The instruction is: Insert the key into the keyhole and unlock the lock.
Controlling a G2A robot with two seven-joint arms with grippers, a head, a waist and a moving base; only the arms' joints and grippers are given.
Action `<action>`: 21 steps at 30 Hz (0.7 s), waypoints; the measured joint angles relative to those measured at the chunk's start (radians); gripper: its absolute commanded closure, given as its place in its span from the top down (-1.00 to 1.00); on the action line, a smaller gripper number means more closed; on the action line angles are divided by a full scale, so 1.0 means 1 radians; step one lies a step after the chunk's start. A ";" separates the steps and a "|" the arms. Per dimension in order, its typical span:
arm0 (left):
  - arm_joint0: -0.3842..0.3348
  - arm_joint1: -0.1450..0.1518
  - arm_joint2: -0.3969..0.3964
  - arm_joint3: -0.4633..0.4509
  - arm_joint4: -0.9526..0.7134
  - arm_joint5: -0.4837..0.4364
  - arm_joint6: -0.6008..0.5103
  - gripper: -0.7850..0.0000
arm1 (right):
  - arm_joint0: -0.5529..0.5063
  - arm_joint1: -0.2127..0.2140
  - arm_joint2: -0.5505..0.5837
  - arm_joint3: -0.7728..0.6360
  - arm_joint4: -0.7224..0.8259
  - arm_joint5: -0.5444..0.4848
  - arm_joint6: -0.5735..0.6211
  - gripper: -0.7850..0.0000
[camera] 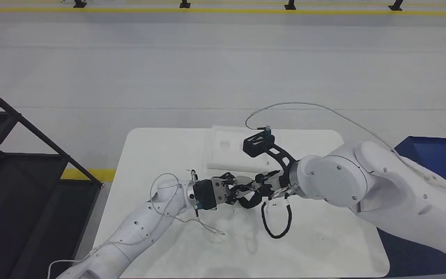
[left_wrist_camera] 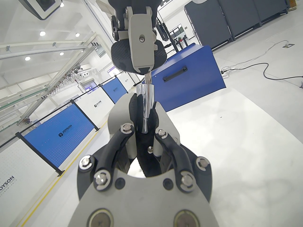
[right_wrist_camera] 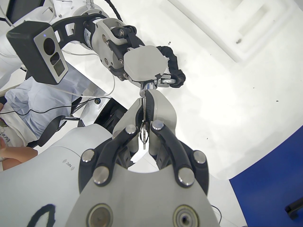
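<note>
Above the white table (camera: pixel 327 244) my two grippers meet tip to tip. My left gripper (left_wrist_camera: pixel 143 106) is shut on a chrome lock (left_wrist_camera: pixel 147 100), whose keyhole end sticks out past the fingertips. My right gripper (left_wrist_camera: pixel 144 68) is shut on a small silver key (left_wrist_camera: pixel 148 78), and the key's tip sits at the lock's end face. In the right wrist view the key (right_wrist_camera: pixel 143 113) with its ring lies between my right gripper's (right_wrist_camera: pixel 148 95) pads, pointing at the lock (right_wrist_camera: pixel 147 86). A black sleeved loop (right_wrist_camera: pixel 174 66) hangs from the lock's shackle beside my left gripper (right_wrist_camera: pixel 146 81).
A white foam tray (camera: pixel 230 145) with rectangular recesses lies at the table's far edge, behind the grippers. A blue cabinet (camera: pixel 426 148) stands off the table's right side and a black rack (camera: pixel 35 188) off its left. A black cable loop (camera: pixel 276 220) hangs under the right wrist.
</note>
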State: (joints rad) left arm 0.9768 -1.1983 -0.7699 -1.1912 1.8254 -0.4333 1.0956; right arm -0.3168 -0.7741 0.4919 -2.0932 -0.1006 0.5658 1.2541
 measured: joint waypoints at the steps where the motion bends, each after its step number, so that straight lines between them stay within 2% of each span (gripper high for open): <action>1: 0.000 0.000 0.000 0.000 0.000 -0.001 0.001 -1.00 | 0.006 0.001 -0.005 0.000 0.003 0.003 -0.003 -1.00; 21: -0.001 -0.003 0.004 0.003 0.001 -0.015 0.006 -1.00 | 0.096 0.011 -0.100 -0.004 0.038 0.052 -0.052 -1.00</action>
State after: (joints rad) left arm 0.9753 -1.2010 -0.7661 -1.1887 1.8267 -0.4482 1.1014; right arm -0.2209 -0.7632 0.3916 -2.0975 -0.0623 0.6180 1.2020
